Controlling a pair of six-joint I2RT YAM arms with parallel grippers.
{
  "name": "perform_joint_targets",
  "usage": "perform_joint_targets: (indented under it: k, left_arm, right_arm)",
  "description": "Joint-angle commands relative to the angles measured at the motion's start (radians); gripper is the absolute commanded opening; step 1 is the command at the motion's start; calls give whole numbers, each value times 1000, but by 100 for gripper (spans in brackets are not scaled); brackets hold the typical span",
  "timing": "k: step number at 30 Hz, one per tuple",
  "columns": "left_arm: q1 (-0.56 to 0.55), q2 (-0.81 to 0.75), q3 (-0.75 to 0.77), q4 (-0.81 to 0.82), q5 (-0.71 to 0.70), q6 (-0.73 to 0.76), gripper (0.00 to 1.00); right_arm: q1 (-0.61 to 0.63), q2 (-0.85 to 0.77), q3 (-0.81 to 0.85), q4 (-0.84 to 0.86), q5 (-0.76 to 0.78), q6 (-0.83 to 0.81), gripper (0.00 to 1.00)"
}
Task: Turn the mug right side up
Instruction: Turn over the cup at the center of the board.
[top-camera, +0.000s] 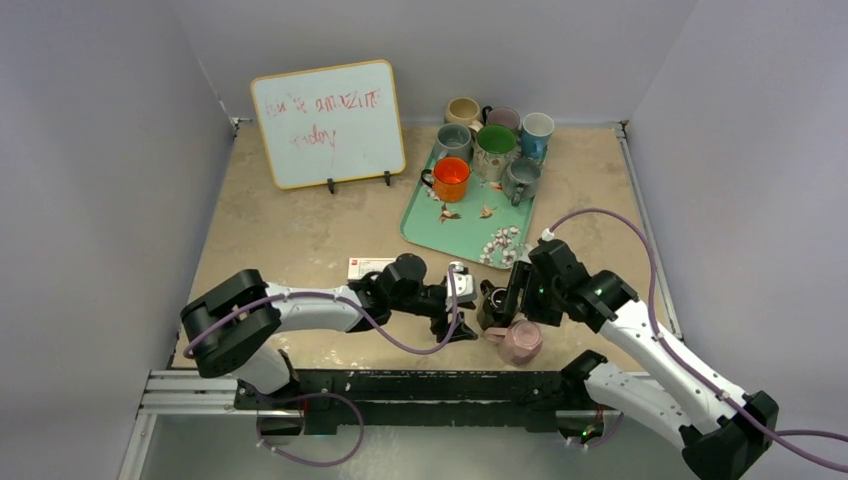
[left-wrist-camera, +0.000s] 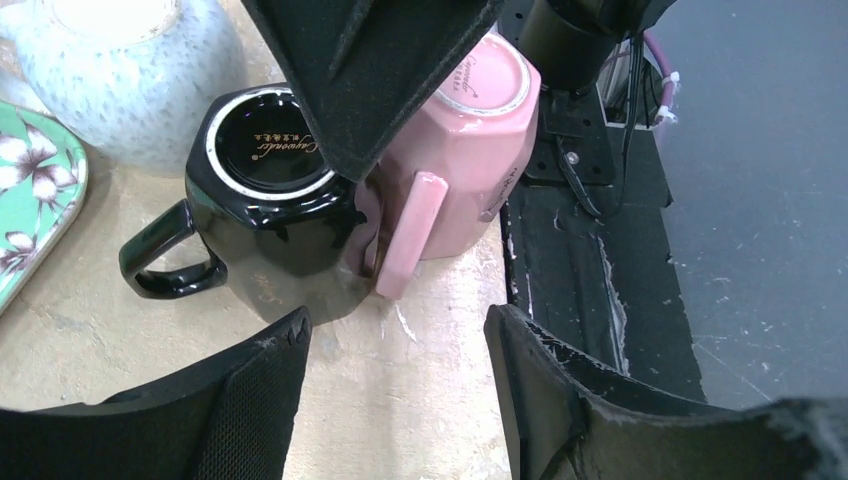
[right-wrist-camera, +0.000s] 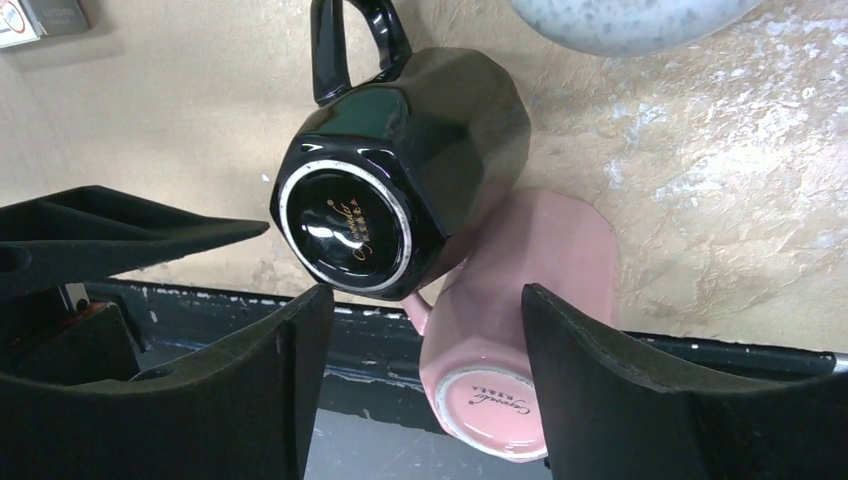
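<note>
Beige table (top-camera: 300, 220) inside grey walls; whiteboard (top-camera: 328, 125) with red scribble at the back left; small card (top-camera: 370, 266) lying near the left arm.

Progress: nothing turned yet. Two mugs stand base-up, touching each other, at the near edge between the arms: black mug (right-wrist-camera: 400, 170) with its ringed foot and gold mark facing up, and pink mug (left-wrist-camera: 470, 150) just beside it, right at the table edge, handle toward the black one. Task names one mug; cannot tell which is meant.

Left gripper (left-wrist-camera: 395, 330): fingers apart, nothing between them, aimed at the pair from the side. Right gripper (right-wrist-camera: 425, 300): fingers likewise spread wide, above the pair, gripping neither.

Judgement: approach stage only; grasp, lift, flip and set-down all remain. Crowding is a risk; handling one mug may knock the other, and the pink one has little table left on its near side.

Containers: green floral tray (top-camera: 420, 220) at the back holds seven upright mugs, among them an orange mug (top-camera: 451, 178) and a green-lined mug (top-camera: 495, 150); the interiors that show look empty; flower shapes are printed on the tray floor. Speckled mug (left-wrist-camera: 130, 70) stands off the tray just beyond the black one; contents not visible.
</note>
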Motion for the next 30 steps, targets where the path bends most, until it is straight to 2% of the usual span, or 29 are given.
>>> perform_joint_targets:
  k: [1, 6, 12, 15, 18, 22, 24, 27, 30]
  left_arm:
    - [-3, 25, -11, 133, 13, 44, 63]
    - [-2, -23, -90, 260, -127, -16, 69]
    - [58, -153, -90, 79, -207, -68, 70]
    - [113, -221, -132, 74, -199, -133, 69]
    - [174, -301, -171, 49, -292, -324, 69]
    - [185, -425, -136, -177, -565, -592, 67]
    - [185, -467, -79, -360, -688, -708, 67]
    - [185, -498, 19, -610, -810, -854, 68]
    - [184, -504, 91, -775, -870, -959, 72]
  right_arm:
    - [2, -4, -8, 20, 16, -45, 73]
    - [2, 29, -16, 115, -5, -201, 78]
    - [2, 91, -64, 308, -71, -228, 79]
    - [2, 141, -47, 368, -148, -328, 78]
    - [2, 161, -60, 448, -230, -389, 77]
    - [2, 196, -88, 577, -370, -357, 75]
    - [2, 224, -104, 648, -438, -324, 74]
    - [2, 283, -99, 702, -496, -288, 72]
    - [6, 297, -93, 729, -534, -265, 72]
